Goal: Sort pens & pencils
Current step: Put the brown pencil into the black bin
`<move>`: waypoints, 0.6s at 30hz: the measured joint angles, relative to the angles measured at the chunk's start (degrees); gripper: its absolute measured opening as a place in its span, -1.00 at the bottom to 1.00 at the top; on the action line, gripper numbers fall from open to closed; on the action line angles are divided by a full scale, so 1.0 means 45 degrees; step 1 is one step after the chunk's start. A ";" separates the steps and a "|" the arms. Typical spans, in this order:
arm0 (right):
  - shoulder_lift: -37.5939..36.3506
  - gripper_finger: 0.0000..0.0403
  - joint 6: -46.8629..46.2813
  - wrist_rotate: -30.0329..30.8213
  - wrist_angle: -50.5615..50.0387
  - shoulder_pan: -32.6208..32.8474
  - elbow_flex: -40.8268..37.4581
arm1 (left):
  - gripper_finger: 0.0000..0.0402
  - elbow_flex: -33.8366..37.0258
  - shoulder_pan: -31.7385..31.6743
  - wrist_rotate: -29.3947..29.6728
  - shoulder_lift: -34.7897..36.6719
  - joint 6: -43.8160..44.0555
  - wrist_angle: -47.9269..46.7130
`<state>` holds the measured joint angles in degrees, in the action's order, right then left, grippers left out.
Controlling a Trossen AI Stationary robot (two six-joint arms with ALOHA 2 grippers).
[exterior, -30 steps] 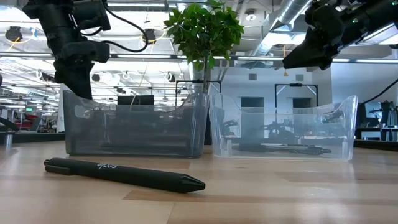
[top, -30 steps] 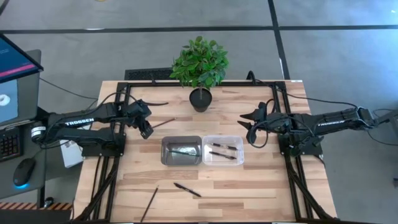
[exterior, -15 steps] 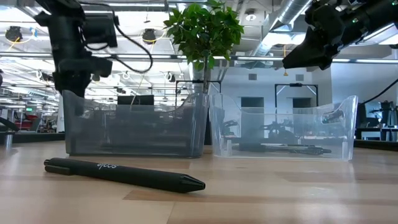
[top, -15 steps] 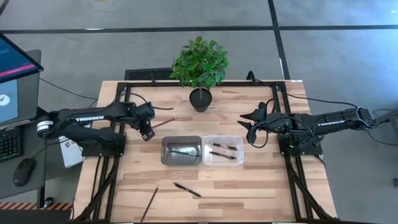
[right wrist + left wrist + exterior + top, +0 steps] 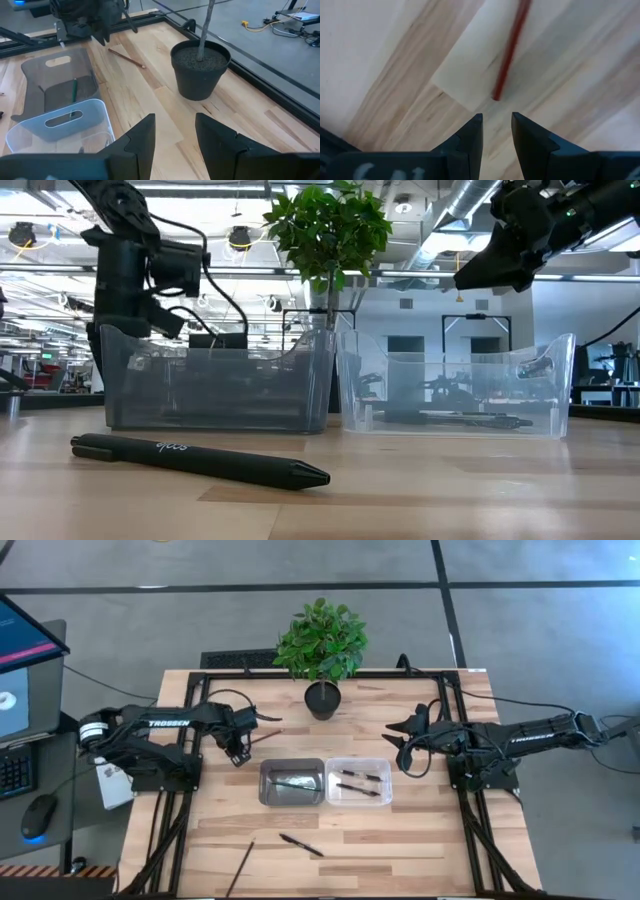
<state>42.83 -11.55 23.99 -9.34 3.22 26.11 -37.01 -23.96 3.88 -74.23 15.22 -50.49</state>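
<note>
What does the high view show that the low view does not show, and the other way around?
Only the high view shows the loose pencil next to the left end effector, and another pencil near the table's front edge. Only the low view shows the white lettering on the front pen and the room behind the table. Both show the grey bin, the clear bin, the potted plant and the waiting right end effector.

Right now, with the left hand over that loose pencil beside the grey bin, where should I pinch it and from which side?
Take the pencil at mid-shaft, coming straight down from above: it lies flat on the table, thin and straight. The left hand is open just short of its near end, so probably move forward along the shaft and set the fingers across it.
</note>
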 joint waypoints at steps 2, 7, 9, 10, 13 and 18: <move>-0.0001 -0.18 0.0000 0.0000 0.0000 -0.0001 0.0000 | -0.53 0.0000 -0.0226 -0.0032 -0.0143 0.0000 0.0065; -0.0001 -0.17 -0.0004 -0.0005 0.0000 -0.0002 0.0000 | -0.53 0.0000 -0.0650 -0.0182 -0.0204 -0.0216 0.0319; -0.0001 -0.18 -0.0001 -0.0005 0.0000 -0.0003 0.0000 | -0.53 0.0000 -0.0697 -0.0186 -0.0197 -0.0238 0.0428; 0.0002 -0.18 0.0000 -0.0003 -0.0003 0.0000 0.0000 | -0.53 0.0000 -0.0700 -0.0210 -0.0197 -0.0244 0.0532; 0.0000 -0.18 0.0000 -0.0003 0.0000 -0.0003 0.0000 | -0.53 0.0000 -0.0701 -0.0225 -0.0197 -0.0427 0.0954; -0.0001 -0.17 0.0003 -0.0001 0.0000 -0.0003 0.0000 | -0.53 0.0000 -0.0701 -0.0233 -0.0197 -0.0472 0.0910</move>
<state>42.83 -11.54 23.98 -9.34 3.20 26.11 -37.01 -27.11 2.83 -75.11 13.10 -46.40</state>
